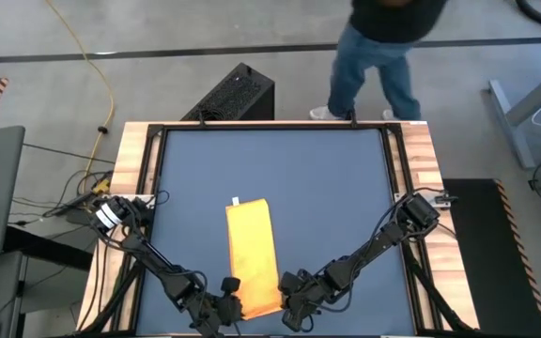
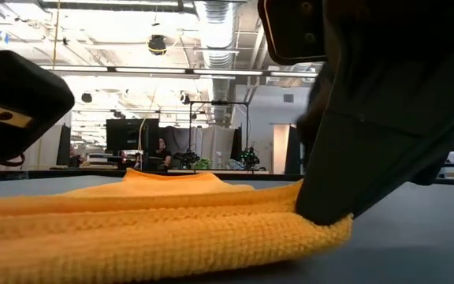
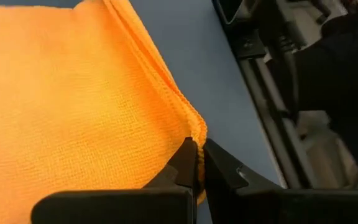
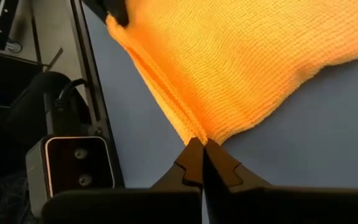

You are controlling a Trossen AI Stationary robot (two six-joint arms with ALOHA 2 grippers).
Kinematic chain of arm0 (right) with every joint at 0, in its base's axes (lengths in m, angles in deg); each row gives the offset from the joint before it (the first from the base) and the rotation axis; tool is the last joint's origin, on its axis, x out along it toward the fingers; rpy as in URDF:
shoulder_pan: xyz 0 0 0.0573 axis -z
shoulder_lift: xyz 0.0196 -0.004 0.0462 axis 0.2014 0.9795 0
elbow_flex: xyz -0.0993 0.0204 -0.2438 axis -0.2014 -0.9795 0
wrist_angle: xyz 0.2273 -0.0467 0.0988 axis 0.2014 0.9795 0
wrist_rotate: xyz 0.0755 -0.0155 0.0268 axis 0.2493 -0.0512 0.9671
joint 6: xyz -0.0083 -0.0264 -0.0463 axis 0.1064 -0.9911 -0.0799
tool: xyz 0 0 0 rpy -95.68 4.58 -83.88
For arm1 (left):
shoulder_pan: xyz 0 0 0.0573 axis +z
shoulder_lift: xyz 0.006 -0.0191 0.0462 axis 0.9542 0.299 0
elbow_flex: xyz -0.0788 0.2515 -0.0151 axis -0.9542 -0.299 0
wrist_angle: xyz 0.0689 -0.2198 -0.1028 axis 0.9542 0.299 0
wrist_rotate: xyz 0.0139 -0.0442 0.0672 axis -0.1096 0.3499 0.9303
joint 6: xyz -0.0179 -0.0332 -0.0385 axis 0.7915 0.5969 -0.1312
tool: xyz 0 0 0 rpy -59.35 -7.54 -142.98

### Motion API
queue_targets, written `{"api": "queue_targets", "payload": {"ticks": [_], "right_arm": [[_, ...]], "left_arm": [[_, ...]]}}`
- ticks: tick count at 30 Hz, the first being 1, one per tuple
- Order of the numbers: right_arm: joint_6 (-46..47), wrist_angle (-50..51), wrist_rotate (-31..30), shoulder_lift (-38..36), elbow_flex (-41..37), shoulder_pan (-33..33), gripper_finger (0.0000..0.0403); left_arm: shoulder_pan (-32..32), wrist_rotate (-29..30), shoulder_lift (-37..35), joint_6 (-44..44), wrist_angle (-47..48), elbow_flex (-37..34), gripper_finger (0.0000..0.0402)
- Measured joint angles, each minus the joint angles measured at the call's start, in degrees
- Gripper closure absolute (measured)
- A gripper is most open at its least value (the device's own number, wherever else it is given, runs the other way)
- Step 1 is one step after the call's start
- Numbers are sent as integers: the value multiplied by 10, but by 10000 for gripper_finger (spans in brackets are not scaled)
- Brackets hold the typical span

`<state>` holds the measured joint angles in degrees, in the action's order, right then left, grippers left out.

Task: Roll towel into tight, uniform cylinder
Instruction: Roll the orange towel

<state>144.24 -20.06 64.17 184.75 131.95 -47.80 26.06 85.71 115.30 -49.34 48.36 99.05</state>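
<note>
Wooden table (image 1: 419,155), blue mat (image 1: 327,197) (towel (image 1: 252,253) atop)

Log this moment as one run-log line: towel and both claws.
towel: folded strip, flat on blue mat | left claw: shut on towel's near corner | right claw: shut on other near corner | roll: not started

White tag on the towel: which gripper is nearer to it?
Left, marginally. The white tag sits at the towel's far end, left side. The left gripper pinches the near left corner; the right gripper pinches the near right corner. Both are a towel-length away.
</note>
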Motion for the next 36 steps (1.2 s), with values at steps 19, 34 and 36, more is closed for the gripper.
{"api": "queue_targets", "payload": {"ticks": [19, 34, 36], "right_arm": [[13, 4, -3, 0, -1, 17, 377], [-1, 47, -33, 1, -1, 19, 317], [-6, 66, -19, -4, -1, 19, 307]], "left_arm": [[46, -106, -2, 173, 12, 0, 401], [55, -145, -2, 217, 16, 0, 401], [55, -149, -2, 216, 14, 0, 401]]}}
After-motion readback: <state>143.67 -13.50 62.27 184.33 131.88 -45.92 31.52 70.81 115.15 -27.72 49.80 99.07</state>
